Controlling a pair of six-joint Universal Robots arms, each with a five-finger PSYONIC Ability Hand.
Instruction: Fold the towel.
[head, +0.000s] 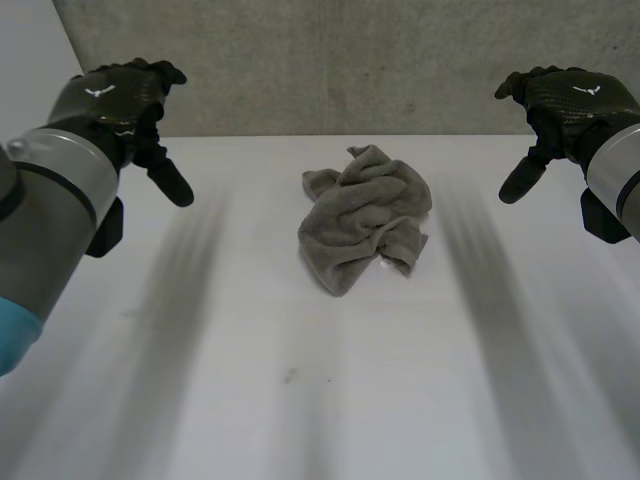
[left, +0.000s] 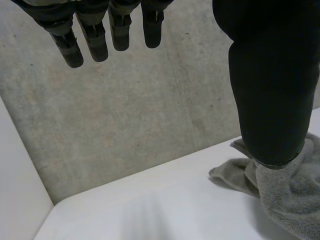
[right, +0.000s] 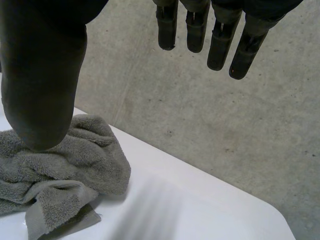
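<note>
A grey towel (head: 365, 217) lies crumpled in a heap on the white table (head: 300, 400), toward its far middle. My left hand (head: 115, 100) hangs in the air well to the left of it, fingers straight and open, holding nothing. Well to the right, my right hand (head: 565, 100) hovers the same way, open and empty. In the left wrist view the towel (left: 292, 200) lies beyond my thumb (left: 272, 85), with the fingers (left: 95, 30) spread. The right wrist view has the towel (right: 60, 175) below my thumb (right: 42, 75) and my straight fingers (right: 220, 35) above the table's far edge.
A grey concrete wall (head: 350, 60) rises right behind the table's far edge. A small dark speck (head: 290, 376) marks the tabletop near the front. Bare white table stretches on both sides of the towel and in front of it.
</note>
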